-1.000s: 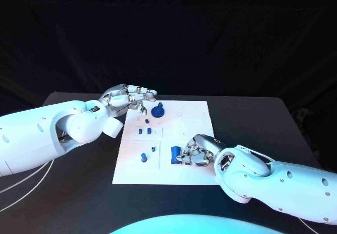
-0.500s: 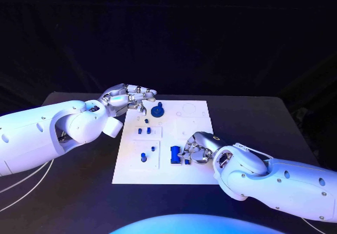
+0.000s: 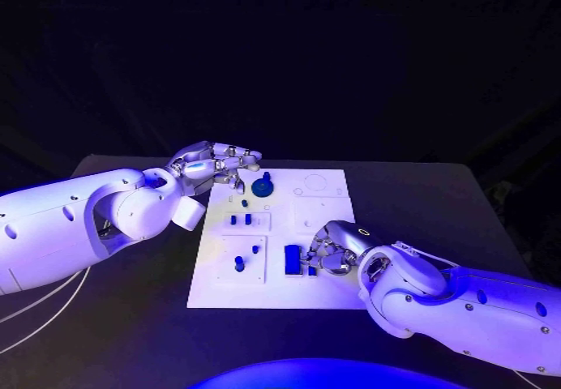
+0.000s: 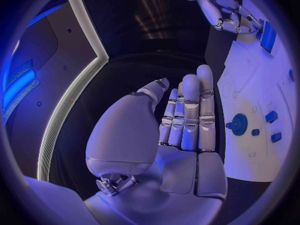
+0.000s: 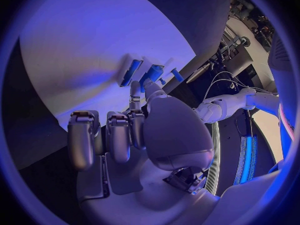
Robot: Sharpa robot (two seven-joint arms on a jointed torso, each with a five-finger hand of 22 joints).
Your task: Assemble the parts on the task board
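The white task board [image 3: 330, 285] lies mid-table. My right hand [image 3: 333, 247] hovers over its right half, fingers curled. In the right wrist view its thumb and a finger pinch a small blue part [image 5: 152, 74] above the board [image 5: 94, 45], beside a flat blue block [image 5: 132, 71]. That block [image 3: 293, 258] lies just left of the hand. My left hand [image 3: 216, 166] hovers over the board's far left corner, next to a blue gear [image 3: 263, 187]. Its fingers [image 4: 189, 110] stretch out flat and hold nothing.
Two small blue pegs [image 3: 240, 218] stand in a raised plate left of centre. Another peg [image 3: 240, 262] stands in the plate nearer me. Black table [image 3: 421, 194] surrounds the board. White cables [image 3: 35, 304] trail off the left edge.
My right hand has shifted slightly over the board beside the blue block. The left hand has stayed in place.
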